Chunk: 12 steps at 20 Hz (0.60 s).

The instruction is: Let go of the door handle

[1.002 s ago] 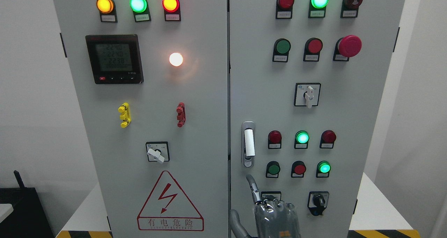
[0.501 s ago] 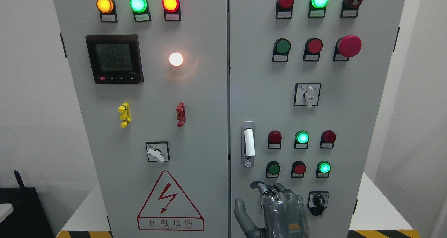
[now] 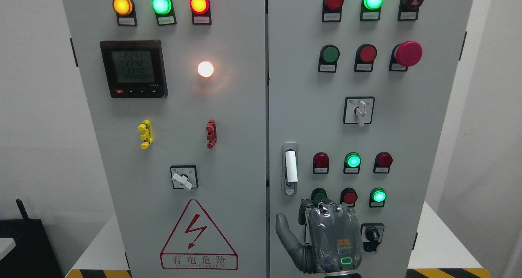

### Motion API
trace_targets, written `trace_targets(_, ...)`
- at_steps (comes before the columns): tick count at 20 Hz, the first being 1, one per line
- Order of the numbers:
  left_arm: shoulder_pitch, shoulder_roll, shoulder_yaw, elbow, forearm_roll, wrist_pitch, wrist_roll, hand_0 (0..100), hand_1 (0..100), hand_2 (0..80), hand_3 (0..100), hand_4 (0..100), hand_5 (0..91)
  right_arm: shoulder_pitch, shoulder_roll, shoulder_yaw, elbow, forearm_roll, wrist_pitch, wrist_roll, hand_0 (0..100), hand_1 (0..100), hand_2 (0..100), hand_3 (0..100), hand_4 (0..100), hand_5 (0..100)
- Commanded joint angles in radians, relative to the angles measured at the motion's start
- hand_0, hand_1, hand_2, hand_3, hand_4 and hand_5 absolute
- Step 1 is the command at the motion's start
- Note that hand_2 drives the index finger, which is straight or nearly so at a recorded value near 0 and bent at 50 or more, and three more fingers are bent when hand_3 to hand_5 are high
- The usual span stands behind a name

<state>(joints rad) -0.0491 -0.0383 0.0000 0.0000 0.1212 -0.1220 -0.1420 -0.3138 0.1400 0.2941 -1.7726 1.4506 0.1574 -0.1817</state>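
Observation:
The door handle (image 3: 290, 167) is a white lever in a silver housing with a keyhole below it. It sits upright at the left edge of the right cabinet door (image 3: 408, 139). My right hand (image 3: 322, 212) comes up from the bottom edge, right of the middle, with its back toward the camera. It hangs just below and slightly right of the handle and does not touch it. Its fingers (image 3: 320, 208) are curled over at the knuckles and hold nothing; the thumb (image 3: 285, 233) sticks out to the left. The left hand does not show.
The grey two-door electrical cabinet fills the view. Around the hand on the right door are round pushbuttons and lamps (image 3: 350, 196), a lit green lamp (image 3: 379, 196) and a black key switch (image 3: 371, 233). The left door (image 3: 236, 147) carries a meter, a selector switch (image 3: 183, 179) and a warning triangle.
My right hand has risen from the bottom edge toward the handle. Its index finger, pointed up a second ago, has curled in with the other fingers.

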Motion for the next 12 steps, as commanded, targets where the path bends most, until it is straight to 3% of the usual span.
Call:
trace_targets(1,0.0,0.0,0.011,0.017,0.0,0.001,-0.001,12,39,0.0,0,0,0.0,-0.018,0.0,-0.016,0.007,0.025,0.004,0.037,40,0,99,100,92,97)
trace_targets(3,0.0,0.0,0.011,0.017,0.0,0.001,-0.002,12,39,0.0,0,0,0.0,-0.024,0.0,-0.016,0.009,0.034,0.007,0.062,39,0,99,100,92,97)
trace_targets(12,0.0,0.0,0.011,0.017,0.0,-0.001,-0.001,12,39,0.0,0,0,0.0,-0.076,-0.005,-0.035,0.022,0.036,0.045,0.094,40,0,100,100,94,97)
